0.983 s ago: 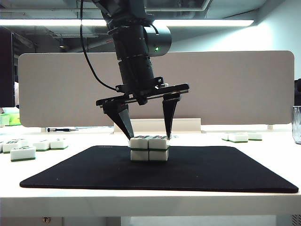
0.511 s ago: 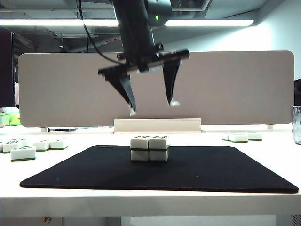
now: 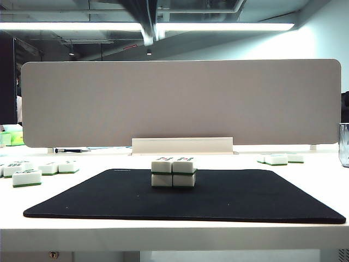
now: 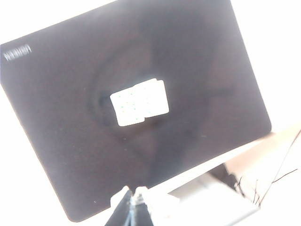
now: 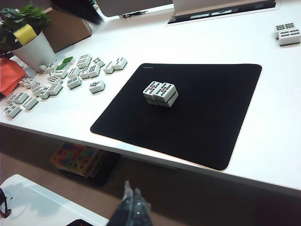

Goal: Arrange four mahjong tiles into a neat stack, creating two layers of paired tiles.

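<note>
The four mahjong tiles stand as the stack, two white layers of paired tiles with thin green bands, in the middle of the black mat. From above the stack shows as a pale block on the mat. It is also in the right wrist view, bamboo faces up. My left gripper is shut and empty, high above the stack; it is a blur at the top of the exterior view. My right gripper is shut and empty, off the table's front edge, far from the mat.
Loose tiles lie off the mat on the left and right; many are spread near a potted plant. A white partition board stands behind the mat. A glass sits at the far right edge.
My left gripper has lifted from beside the stack's top layer up to the top of the exterior view, and its jaws have gone from open to shut. The stack has stayed in place.
</note>
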Motion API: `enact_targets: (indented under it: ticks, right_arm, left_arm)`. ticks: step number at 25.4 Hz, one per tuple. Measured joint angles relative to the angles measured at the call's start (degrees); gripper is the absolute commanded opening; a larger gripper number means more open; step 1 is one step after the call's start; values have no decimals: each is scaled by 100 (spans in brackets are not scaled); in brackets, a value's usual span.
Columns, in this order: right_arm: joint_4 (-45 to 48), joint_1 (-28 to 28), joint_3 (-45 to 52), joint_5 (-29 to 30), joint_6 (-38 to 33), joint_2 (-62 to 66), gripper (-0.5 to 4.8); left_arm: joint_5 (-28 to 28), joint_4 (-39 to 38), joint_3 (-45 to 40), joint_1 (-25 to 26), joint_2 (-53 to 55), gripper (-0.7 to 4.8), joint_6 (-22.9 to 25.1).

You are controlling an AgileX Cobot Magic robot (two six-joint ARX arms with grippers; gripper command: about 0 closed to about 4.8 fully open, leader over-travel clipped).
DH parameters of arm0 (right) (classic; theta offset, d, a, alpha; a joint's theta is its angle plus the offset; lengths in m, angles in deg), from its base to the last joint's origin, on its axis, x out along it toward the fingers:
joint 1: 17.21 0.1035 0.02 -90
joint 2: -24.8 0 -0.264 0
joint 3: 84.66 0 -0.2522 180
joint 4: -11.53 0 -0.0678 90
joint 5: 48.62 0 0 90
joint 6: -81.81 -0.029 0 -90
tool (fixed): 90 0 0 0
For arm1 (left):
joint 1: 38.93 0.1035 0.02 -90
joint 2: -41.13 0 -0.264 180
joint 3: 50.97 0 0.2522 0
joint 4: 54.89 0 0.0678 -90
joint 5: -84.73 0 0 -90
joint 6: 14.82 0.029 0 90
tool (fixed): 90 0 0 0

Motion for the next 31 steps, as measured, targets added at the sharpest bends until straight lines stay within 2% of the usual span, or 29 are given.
enact_targets:
  ticks: [2, 3, 8, 11, 13, 16, 19, 23, 25, 31]
  right_arm:
    - [-2, 0, 0, 0, 0, 0, -1]
    - [-2, 0, 0, 0, 0, 0, -1]
    - [-2, 0, 0, 0, 0, 0, -1]
    - [-4, 0, 0, 0, 0, 0, -1]
    - [-4, 0, 0, 2, 0, 0, -1]
    - [-4, 0, 2, 2, 0, 0, -1]
    - [-4, 0, 0, 2, 0, 0, -1]
    - [-4, 0, 2, 0, 0, 0, -1]
    - [-4, 0, 2, 0, 0, 0, -1]
    - [-4, 0, 0, 2, 0, 0, -1]
  left_arm:
    - [96, 4, -59, -87, -328, -6, 70]
    - [470, 11, -302, -153, -719, -6, 114]
    - [1572, 2, -1222, -168, -1694, -6, 251]
    - [2496, 4, -2205, -155, -2741, -6, 205]
    - [2780, 13, -2577, -151, -3134, -6, 140]
    - [2922, 120, -3152, -149, -3718, -6, 42]
    - [2927, 584, -4339, -149, -4784, -6, -203]
    - [2931, 813, -5278, -151, -5683, -6, -343]
    - [2931, 863, -6019, -151, -6441, -6, -426]
    - [2931, 938, -6931, -151, -7571, -6, -538]
